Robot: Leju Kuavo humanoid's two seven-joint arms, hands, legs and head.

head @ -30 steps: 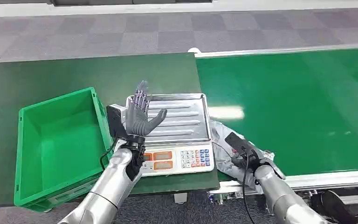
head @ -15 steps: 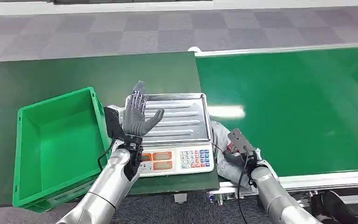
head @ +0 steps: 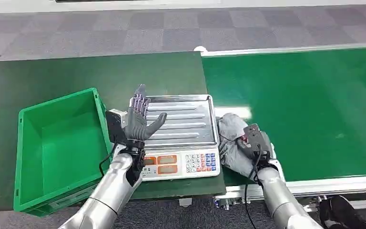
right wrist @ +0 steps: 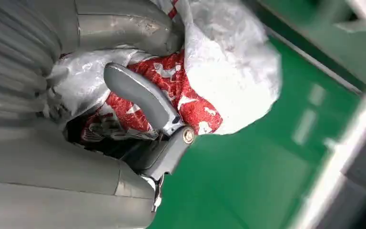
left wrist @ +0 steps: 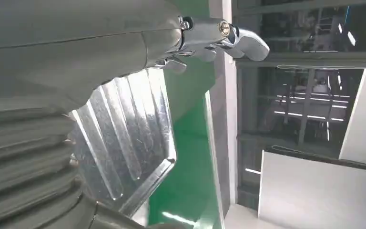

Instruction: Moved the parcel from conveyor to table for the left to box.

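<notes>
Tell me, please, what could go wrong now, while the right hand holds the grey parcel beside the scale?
1. The parcel is a soft, crumpled bag, and the right hand grips loose film, so it might slip or sag out on the way.
2. The scale lies right beside the parcel; a low sweep toward the table could catch its tray edge.
3. The left hand is raised, open, over the scale's near left corner, in the likely path; the two hands could collide.
</notes>
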